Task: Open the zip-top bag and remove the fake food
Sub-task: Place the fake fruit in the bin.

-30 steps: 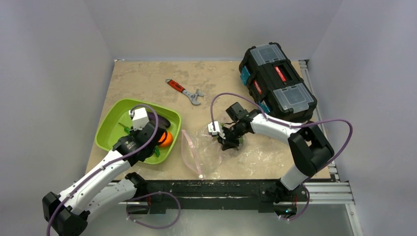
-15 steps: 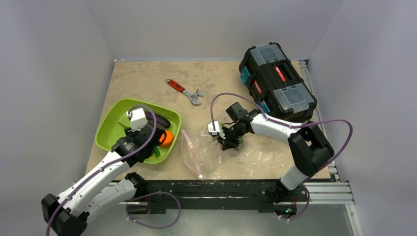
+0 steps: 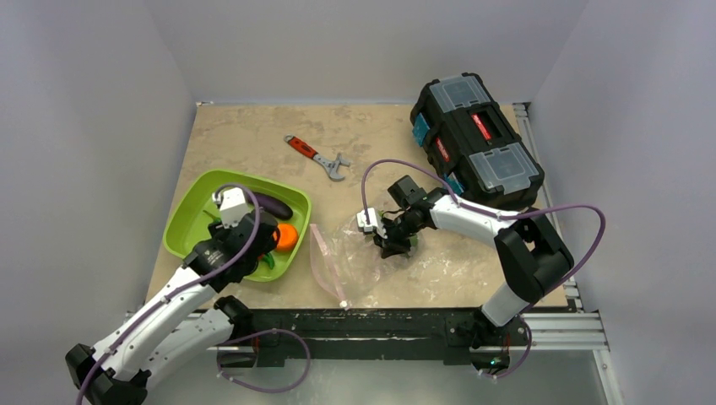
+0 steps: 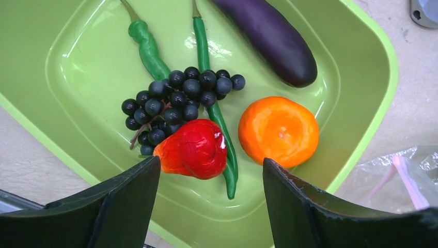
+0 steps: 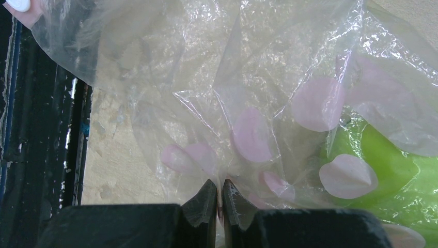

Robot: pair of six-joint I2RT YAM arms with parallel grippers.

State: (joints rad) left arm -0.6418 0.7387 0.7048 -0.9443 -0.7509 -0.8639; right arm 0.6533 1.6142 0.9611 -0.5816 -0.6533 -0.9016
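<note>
The zip-top bag lies crumpled at the table's front centre, its pink zip strip towards the left. My right gripper is shut on a fold of the bag's plastic; pink petals and a green piece show through it. The fake food lies in the green tray: an eggplant, an orange fruit, a red piece, dark grapes and green pods. My left gripper hangs open over the tray's near side, holding nothing.
A red-handled wrench lies at the back centre. A black toolbox stands at the back right, close behind the right arm. The tray's right rim sits just left of the bag.
My left jaws have opened wide and the left gripper has barely moved. The right gripper and the bag have not moved.
</note>
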